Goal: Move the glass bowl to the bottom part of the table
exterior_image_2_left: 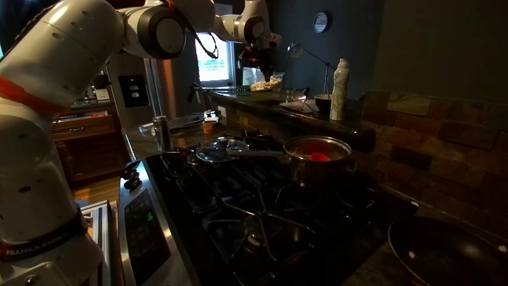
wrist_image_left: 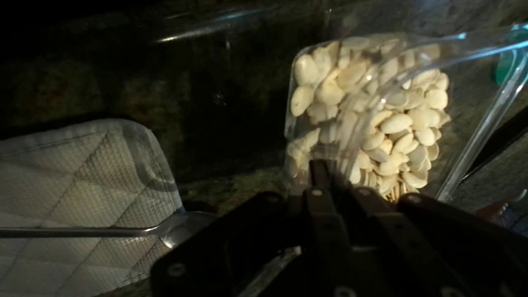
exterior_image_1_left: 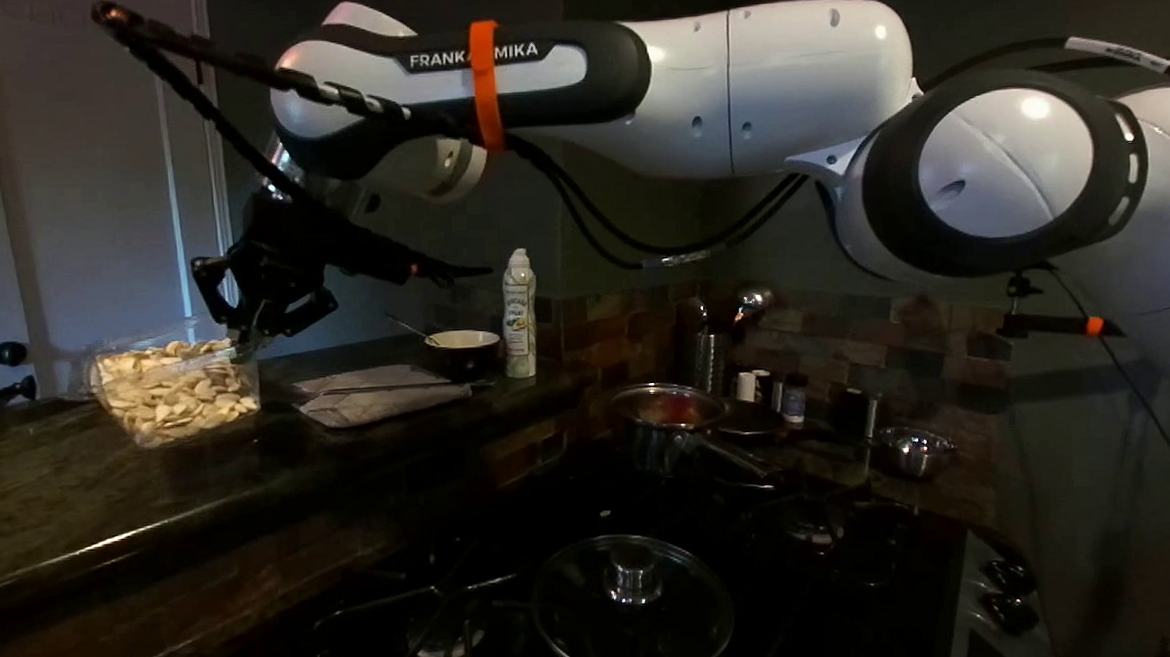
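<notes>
The glass bowl (exterior_image_1_left: 178, 390) is clear and squarish, with pale beige-yellow pieces inside. It is over the far part of the dark glossy table (exterior_image_1_left: 34, 508) and looks slightly tilted in an exterior view. It also shows in an exterior view (exterior_image_2_left: 266, 84) and in the wrist view (wrist_image_left: 396, 123). My gripper (exterior_image_1_left: 251, 331) points down at the bowl's near wall. In the wrist view the fingertips (wrist_image_left: 330, 175) are close together with the clear wall between them. The fingers are dark and partly blurred. I cannot tell whether the bowl's base touches the table.
A grey quilted cloth (exterior_image_1_left: 378, 394) with a metal spoon (wrist_image_left: 177, 229) lies beside the bowl. A dark bowl (exterior_image_1_left: 462, 357) and a spray bottle (exterior_image_1_left: 519, 317) stand beyond it. The stovetop, with a pot (exterior_image_2_left: 317, 167) and a glass lid (exterior_image_1_left: 635, 606), is below the table's front edge.
</notes>
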You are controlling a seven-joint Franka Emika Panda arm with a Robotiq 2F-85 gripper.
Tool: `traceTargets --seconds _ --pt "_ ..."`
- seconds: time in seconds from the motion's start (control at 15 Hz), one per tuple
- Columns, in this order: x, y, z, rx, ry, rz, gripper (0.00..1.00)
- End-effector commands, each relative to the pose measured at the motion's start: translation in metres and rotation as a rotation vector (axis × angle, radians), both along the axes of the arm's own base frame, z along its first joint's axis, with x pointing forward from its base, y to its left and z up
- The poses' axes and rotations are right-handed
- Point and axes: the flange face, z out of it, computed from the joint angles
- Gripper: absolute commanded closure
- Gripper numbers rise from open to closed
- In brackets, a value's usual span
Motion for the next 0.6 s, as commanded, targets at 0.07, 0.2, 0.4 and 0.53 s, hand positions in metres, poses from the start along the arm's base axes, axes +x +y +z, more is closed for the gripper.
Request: traceTargets --seconds 0.07,0.2,0.4,0.53 --pt "-0.008 -0.012 0.009 0.071 0.085 -0.001 0.99" --pt "-0.016 -0.012 0.019 0.112 0.103 0.011 0.99" --pt "-0.036 -0.004 0.040 0.185 0.106 0.020 0.99" --pt "-0.055 0.002 0.049 0.220 0.111 0.020 0.99"
